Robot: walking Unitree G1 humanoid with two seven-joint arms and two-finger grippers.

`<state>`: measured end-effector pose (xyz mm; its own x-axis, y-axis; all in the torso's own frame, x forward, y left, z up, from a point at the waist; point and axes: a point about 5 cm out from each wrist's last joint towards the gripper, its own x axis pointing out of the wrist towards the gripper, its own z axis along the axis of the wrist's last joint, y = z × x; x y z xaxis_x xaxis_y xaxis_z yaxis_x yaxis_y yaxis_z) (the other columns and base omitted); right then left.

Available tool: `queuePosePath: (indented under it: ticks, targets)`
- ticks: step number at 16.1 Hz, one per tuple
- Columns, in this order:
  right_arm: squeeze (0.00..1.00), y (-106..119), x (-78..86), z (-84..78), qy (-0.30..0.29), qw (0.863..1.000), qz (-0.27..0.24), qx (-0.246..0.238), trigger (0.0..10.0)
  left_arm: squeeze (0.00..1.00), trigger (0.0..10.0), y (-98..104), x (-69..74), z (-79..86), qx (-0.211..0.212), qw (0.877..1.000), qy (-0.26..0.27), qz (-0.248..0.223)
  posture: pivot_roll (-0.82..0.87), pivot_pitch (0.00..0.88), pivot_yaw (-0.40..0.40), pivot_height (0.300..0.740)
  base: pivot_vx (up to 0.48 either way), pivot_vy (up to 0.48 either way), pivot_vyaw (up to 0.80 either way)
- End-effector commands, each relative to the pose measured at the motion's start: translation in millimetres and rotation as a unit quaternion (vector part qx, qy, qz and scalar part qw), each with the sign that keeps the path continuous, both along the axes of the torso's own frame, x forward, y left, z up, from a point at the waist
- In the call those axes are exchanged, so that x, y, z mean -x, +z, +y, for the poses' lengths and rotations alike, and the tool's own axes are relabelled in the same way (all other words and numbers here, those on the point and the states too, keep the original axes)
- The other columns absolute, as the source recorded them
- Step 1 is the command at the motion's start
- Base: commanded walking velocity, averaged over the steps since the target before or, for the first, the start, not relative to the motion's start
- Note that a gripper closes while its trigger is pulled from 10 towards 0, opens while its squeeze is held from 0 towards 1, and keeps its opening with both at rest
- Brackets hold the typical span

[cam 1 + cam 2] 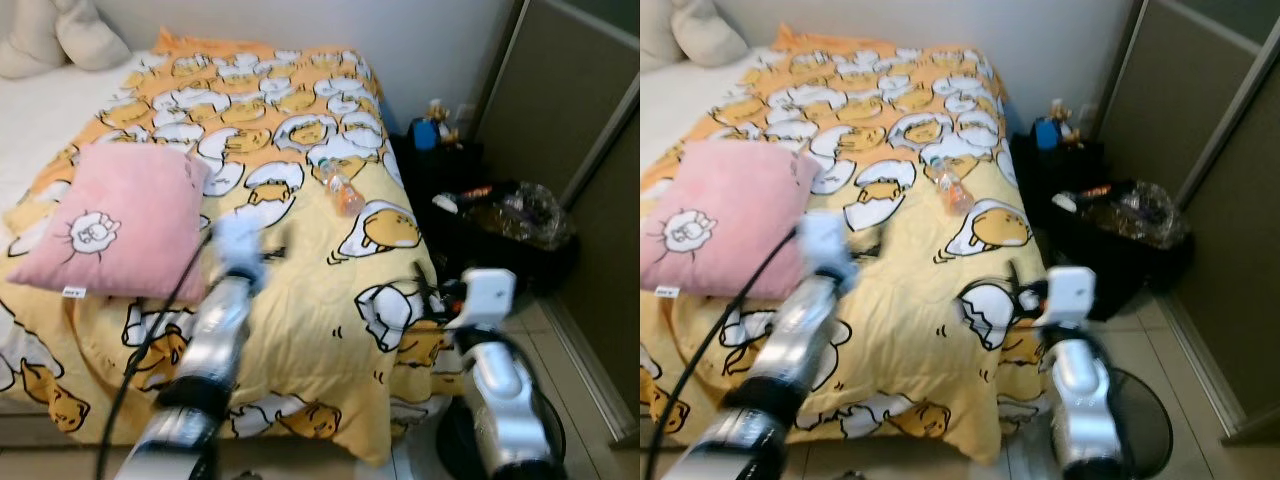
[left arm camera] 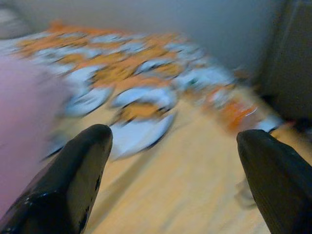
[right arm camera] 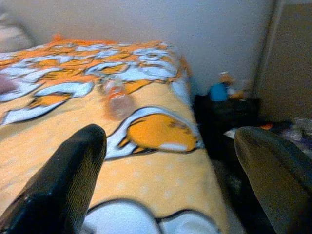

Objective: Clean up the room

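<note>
Across most of the scene spreads a bed [image 1: 330, 330] covered by a yellow-orange quilt printed with white egg cartoon figures [image 1: 300, 290], pushed against a pale wall. On the quilt's left part lies a square pink plush pillow with a white cartoon patch [image 1: 115, 222]. Beside the bed on the right stands a black bin lined with a crinkled clear plastic bag [image 1: 520, 225], and behind it a low dark stand holding a small blue item [image 1: 425, 132], too small to tell more. Near the quilt's right edge, well apart from the pillow, lies a small clear plastic bottle with orange contents [image 1: 342, 190] on its side. The left pincer [image 2: 170, 161] reaches out over the quilt between pillow and bottle, its black fingers [image 2: 73, 180] spread wide and empty. The right pincer [image 3: 170, 170] hovers off the bed's right edge, likewise spread wide with nothing between its fingers, the bottle ahead of it.
</note>
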<state>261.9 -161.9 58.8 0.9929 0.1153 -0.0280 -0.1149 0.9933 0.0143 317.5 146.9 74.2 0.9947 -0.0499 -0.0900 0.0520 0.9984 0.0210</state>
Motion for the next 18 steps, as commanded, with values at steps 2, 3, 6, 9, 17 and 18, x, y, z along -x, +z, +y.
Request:
queuePosePath:
  ticks: [2,3,6,9,17,18]
  targets:
    - [0.00,-13.8,28.0,-11.0,0.034,0.998,0.055,0.013,10.0,0.00,10.0,-30.3,35.8,10.6,-0.042,0.996,-0.039,0.068,-0.01,0.000,0.019,0.740,0.000,-0.422,0.00]
    - [0.00,-23.7,44.5,-17.9,0.035,0.996,0.082,0.019,10.0,0.00,10.0,-52.5,56.8,11.1,-0.035,0.987,-0.095,0.126,-0.01,0.000,0.017,0.740,0.000,-0.382,0.00]
    - [0.00,-25.7,38.5,-23.1,0.014,0.997,0.078,0.015,10.0,0.00,10.0,-28.7,34.8,-5.4,-0.014,0.992,-0.109,0.054,0.00,0.000,0.015,0.740,0.000,0.000,0.00]
    - [0.00,-13.0,20.9,-15.5,0.012,0.998,0.057,0.006,10.0,0.00,10.0,-1.8,21.2,-11.7,-0.036,0.994,-0.100,0.001,0.00,0.000,0.019,0.740,0.000,0.000,0.00]
    - [0.00,-8.8,9.3,-6.7,0.013,0.999,0.039,-0.012,10.0,0.00,10.0,11.0,12.2,-12.2,-0.022,0.996,-0.085,-0.023,0.00,0.000,0.032,0.740,0.337,0.000,0.00]
    - [0.00,-9.0,8.9,-5.7,0.013,0.999,0.039,-0.012,10.0,0.00,10.0,11.3,11.5,-13.3,-0.021,0.996,-0.086,-0.023,0.00,0.000,0.035,0.740,0.450,0.000,0.00]
